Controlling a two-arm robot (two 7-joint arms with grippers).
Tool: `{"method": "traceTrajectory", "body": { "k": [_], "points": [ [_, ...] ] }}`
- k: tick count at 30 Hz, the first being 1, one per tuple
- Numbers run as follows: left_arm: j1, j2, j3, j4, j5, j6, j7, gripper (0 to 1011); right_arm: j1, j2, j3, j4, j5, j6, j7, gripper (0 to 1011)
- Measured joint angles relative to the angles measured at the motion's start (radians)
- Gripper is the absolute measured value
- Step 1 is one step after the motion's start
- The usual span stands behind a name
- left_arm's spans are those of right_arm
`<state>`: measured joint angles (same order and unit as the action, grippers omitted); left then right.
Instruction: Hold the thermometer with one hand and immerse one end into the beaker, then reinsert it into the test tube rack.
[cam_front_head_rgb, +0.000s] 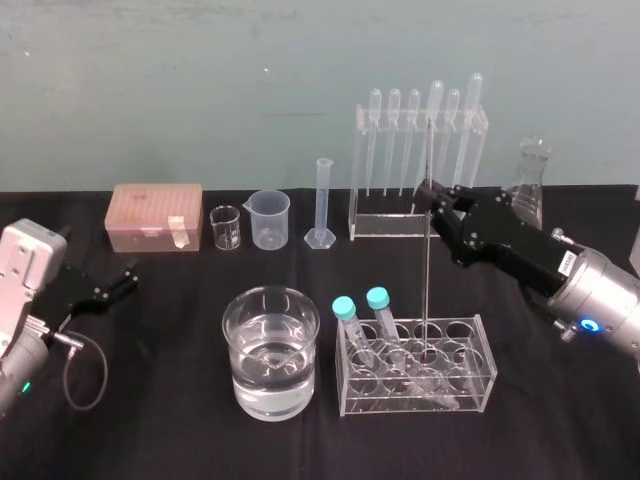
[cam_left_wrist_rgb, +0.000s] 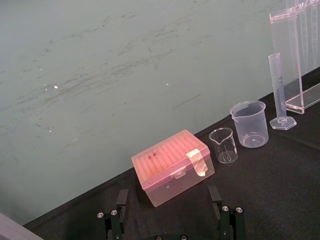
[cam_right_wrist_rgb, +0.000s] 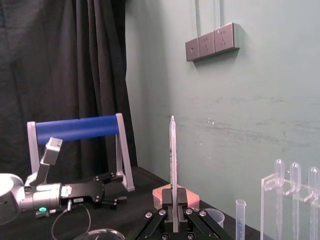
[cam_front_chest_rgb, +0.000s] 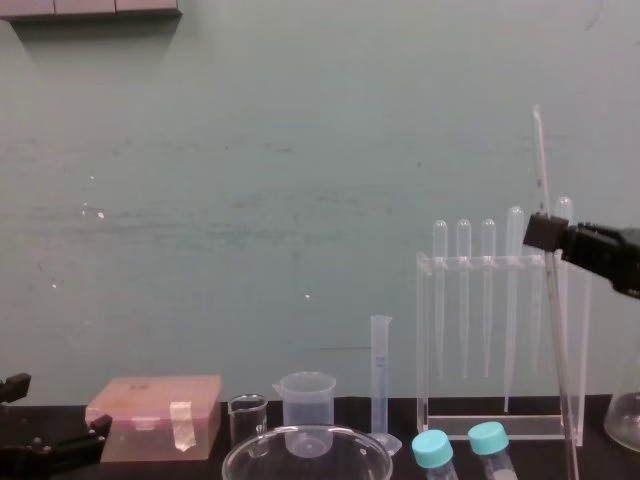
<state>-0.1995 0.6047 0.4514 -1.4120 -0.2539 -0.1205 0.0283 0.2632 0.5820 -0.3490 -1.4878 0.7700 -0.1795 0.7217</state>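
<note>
Now the right gripper (cam_front_head_rgb: 432, 192), reaching in level from the right, pinches the thermometer (cam_front_head_rgb: 428, 270) in its jaws; it stands upright, lower tip in the low test tube rack (cam_front_head_rgb: 488, 368). The left gripper (cam_front_head_rgb: 118, 284) lies parked left, jaws wide.

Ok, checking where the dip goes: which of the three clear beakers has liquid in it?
The wide glass beaker at the front, partly filled; the tiny glass beaker and spouted plastic beaker behind it look empty.

Silver-grey arms (cam_front_head_rgb: 603, 290), black screw-studded left hand (cam_front_head_rgb: 128, 278) and right hand (cam_front_head_rgb: 432, 191).
</note>
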Motion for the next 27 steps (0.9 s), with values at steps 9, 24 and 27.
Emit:
{"method": "traceTrajectory", "body": {
  "k": [9,24,27],
  "points": [
    [0.0,0.0,0.0,0.0,0.0,0.0,0.0,1008,0.01,-0.014,-0.01,0.026,-0.033,0.0,-0.003,55],
    [0.0,0.0,0.0,0.0,0.0,0.0,0.0,1008,0.006,-0.019,-0.015,0.025,-0.059,0.005,-0.012,55],
    [0.0,0.0,0.0,0.0,0.0,0.0,0.0,1008,0.006,-0.019,-0.014,0.025,-0.059,0.006,-0.012,55]
  ]
}}
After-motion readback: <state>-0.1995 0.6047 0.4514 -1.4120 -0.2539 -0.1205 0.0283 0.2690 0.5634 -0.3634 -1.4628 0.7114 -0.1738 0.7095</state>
